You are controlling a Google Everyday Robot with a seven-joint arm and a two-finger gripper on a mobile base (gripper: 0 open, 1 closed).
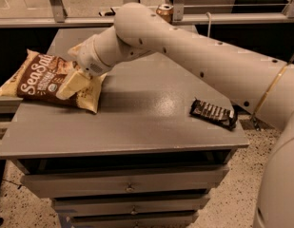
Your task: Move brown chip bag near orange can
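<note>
**Desk:** What is on the grey tabletop, by count?

**Photographer:** Two items for certain. One brown chip bag lies at the left side, its left end poking past the edge. One dark striped snack-bar wrapper lies near the right edge, well apart from the bag.

**Desk:** And the orange can?

**Photographer:** One, at the far back behind the single white arm (only its top shows). It is well apart from the bag.

**Desk:** The gripper?

**Photographer:** It is at the bag's right end. Its two pale fingers are spread apart, the lower one lying across the bag's front.
</note>
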